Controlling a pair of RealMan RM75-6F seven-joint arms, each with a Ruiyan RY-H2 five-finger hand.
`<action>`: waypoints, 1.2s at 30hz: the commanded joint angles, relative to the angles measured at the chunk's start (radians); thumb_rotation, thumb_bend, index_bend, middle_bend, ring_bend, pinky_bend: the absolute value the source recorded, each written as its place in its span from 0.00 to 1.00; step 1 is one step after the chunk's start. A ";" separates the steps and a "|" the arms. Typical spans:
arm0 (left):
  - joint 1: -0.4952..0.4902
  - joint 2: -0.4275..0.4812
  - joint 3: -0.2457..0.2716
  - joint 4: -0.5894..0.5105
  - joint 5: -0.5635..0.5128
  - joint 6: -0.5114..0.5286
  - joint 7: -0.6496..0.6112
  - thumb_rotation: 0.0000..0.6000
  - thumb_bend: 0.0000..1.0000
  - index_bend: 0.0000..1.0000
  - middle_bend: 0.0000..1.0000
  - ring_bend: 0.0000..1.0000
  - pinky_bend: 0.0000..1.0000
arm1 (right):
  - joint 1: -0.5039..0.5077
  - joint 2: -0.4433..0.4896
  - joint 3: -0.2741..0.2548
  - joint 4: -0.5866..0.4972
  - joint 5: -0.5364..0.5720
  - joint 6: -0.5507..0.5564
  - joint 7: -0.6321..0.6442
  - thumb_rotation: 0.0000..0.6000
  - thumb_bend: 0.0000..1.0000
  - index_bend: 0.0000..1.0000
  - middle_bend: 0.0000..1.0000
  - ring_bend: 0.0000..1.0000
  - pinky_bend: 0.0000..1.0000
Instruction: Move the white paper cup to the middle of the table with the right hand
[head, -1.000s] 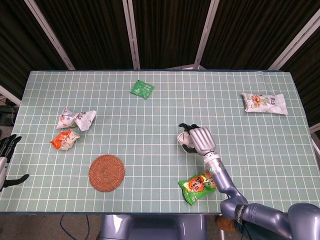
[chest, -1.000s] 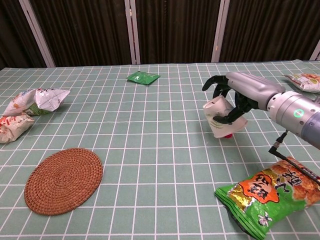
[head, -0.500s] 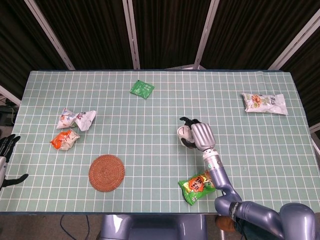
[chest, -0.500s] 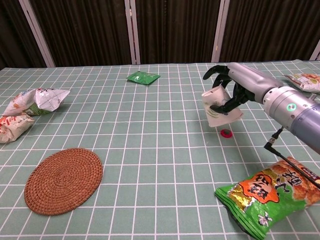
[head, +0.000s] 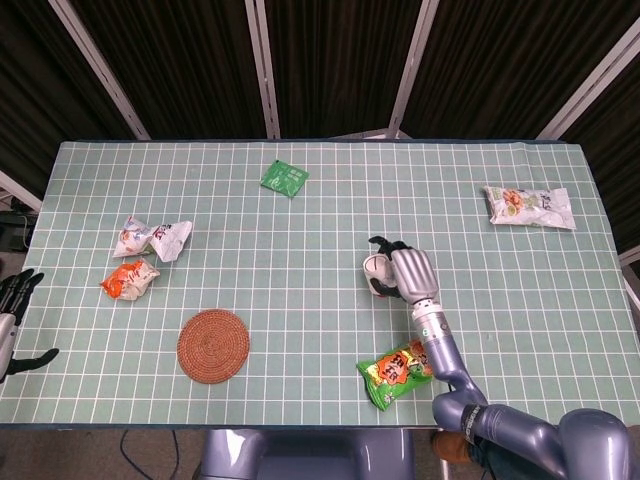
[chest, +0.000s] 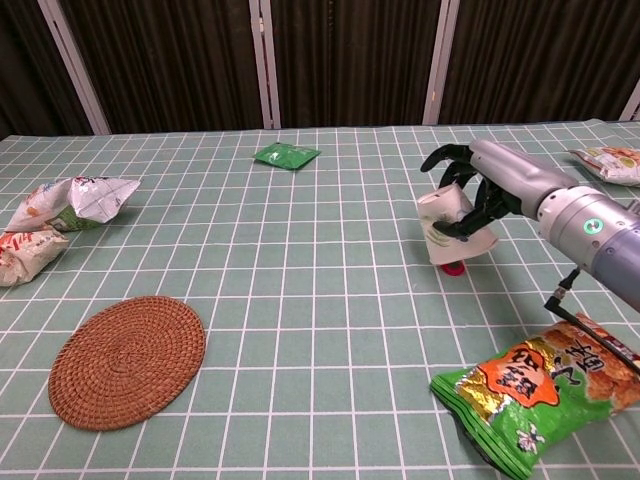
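My right hand (head: 412, 274) (chest: 497, 190) grips the white paper cup (chest: 452, 226) (head: 377, 270) right of the table's middle, fingers wrapped round its side. The cup is tilted, and its lower end is at the cloth. A small red disc (chest: 453, 267) lies on the cloth right under the cup. My left hand (head: 14, 305) hangs at the far left edge of the head view, off the table, holding nothing, fingers apart. The chest view does not show it.
A green snack bag (head: 398, 372) (chest: 540, 388) lies near the front edge under my right forearm. A woven coaster (head: 213, 344) sits front left, two crumpled bags (head: 150, 238) (head: 129, 280) at left, a green sachet (head: 284, 178) at the back, a white bag (head: 529, 206) far right.
My right hand shifted slightly right with the cup, lifted it half a second ago so the red disc showed, and has since lowered it again.
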 joint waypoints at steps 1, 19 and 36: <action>0.000 0.000 -0.001 0.001 -0.002 0.000 0.000 1.00 0.00 0.00 0.00 0.00 0.00 | 0.002 -0.007 0.003 0.002 0.002 0.002 0.000 1.00 0.25 0.23 0.41 0.28 0.45; 0.000 0.006 0.003 -0.006 0.000 -0.004 -0.009 1.00 0.00 0.00 0.00 0.00 0.00 | -0.018 0.055 -0.044 -0.110 -0.044 -0.026 0.048 1.00 0.13 0.00 0.12 0.05 0.23; 0.009 0.022 0.010 -0.017 0.024 0.013 -0.030 1.00 0.00 0.00 0.00 0.00 0.00 | -0.047 0.118 -0.074 -0.259 -0.074 0.030 -0.053 1.00 0.13 0.00 0.11 0.07 0.24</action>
